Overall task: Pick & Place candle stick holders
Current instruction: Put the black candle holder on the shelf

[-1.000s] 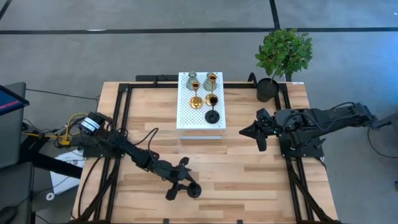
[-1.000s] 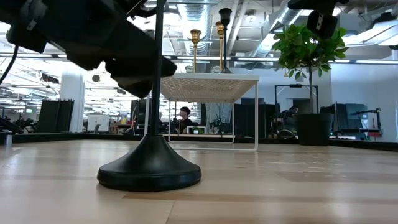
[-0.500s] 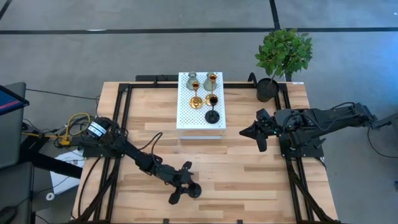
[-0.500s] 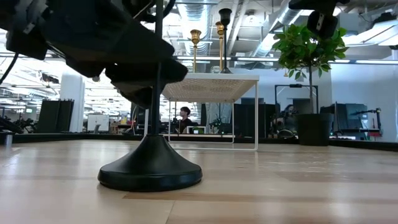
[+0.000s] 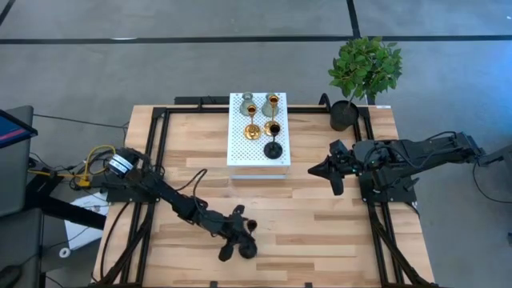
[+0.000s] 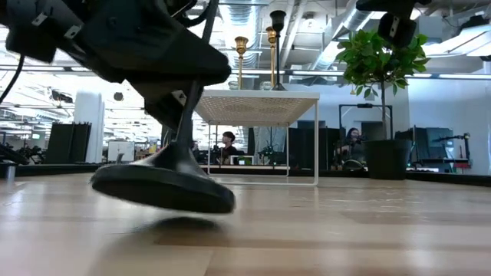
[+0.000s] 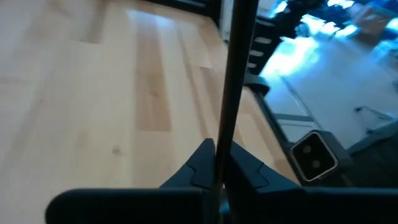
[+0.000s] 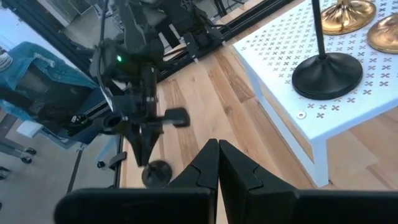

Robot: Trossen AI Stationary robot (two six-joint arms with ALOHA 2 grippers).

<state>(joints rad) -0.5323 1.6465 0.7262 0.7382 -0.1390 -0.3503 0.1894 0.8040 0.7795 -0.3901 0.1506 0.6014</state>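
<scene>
in the centre upper part of the high view, a white perforated stand [image 5: 240, 152] carries five of the candle stick holders: two dull grey-green ones [image 5: 248, 100] at its far edge, two shiny gold ones [image 5: 252, 128] in the middle and one black one [image 5: 273, 148] nearest the bare front part of the stand, so most of the job looks done, if the stand is the goal, which is a guess from the layout. the sixth, a black candle stick holder [image 5: 246, 250], is at lower centre of the high view, its thin stem clamped between the fingers of the left gripper [image 5: 234, 233]; in the low view its round base [image 6: 163, 186] hangs tilted above the wooden table [image 6: 345, 230], a shadow beneath it, so it is lifted clear. what seems left is carrying this last piece up the frame to the stand and setting it upright there. the right gripper [image 5: 330, 170] waits at right of centre, beside the stand, its fingers pressed together and empty in its wrist view. a potted plant [image 5: 364, 68] stands at upper right
</scene>
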